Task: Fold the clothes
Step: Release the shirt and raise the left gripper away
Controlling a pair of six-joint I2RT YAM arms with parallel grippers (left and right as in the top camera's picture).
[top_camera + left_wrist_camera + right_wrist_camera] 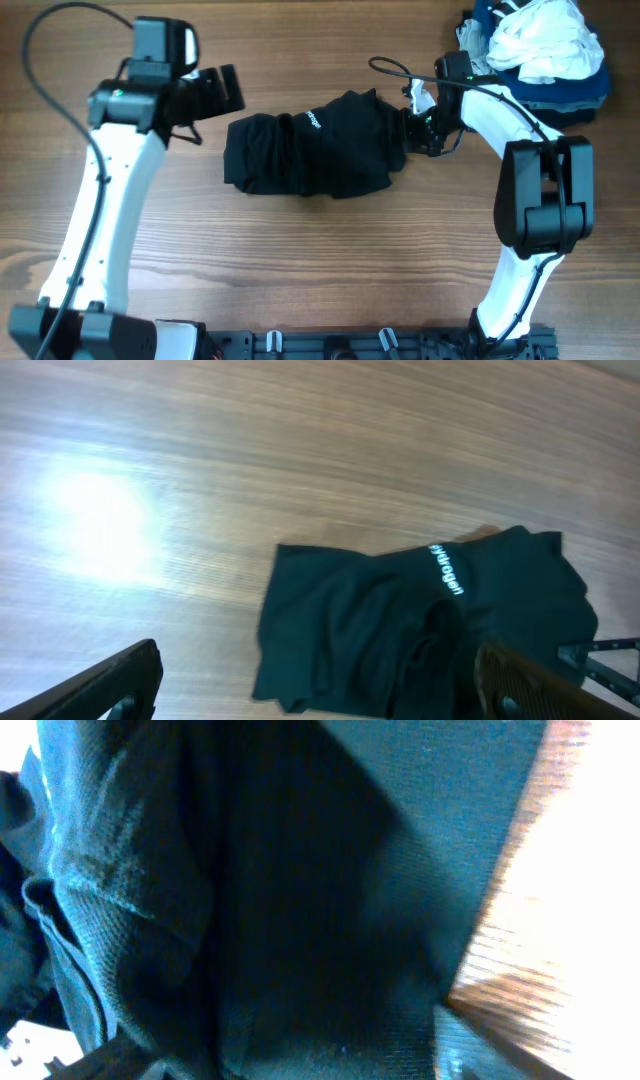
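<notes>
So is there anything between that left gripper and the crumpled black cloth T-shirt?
Nothing: only a narrow strip of bare wooden table separates the open left gripper from the crumpled black cloth T-shirt, seen in the overhead view.

The black T-shirt (pixel 305 155) lies bunched into a rumpled, roughly oblong bundle, not spread out. It sits well apart from the heap of white and blue garments (pixel 545 50), to that heap's left and somewhat nearer the robot's base. Its long side runs left to right. The end farther from the heap is flatter and squarer; the nearer end is humped and creased. A small white logo (pixel 312 120) shows on top, nearer the bundle's far edge.
</notes>
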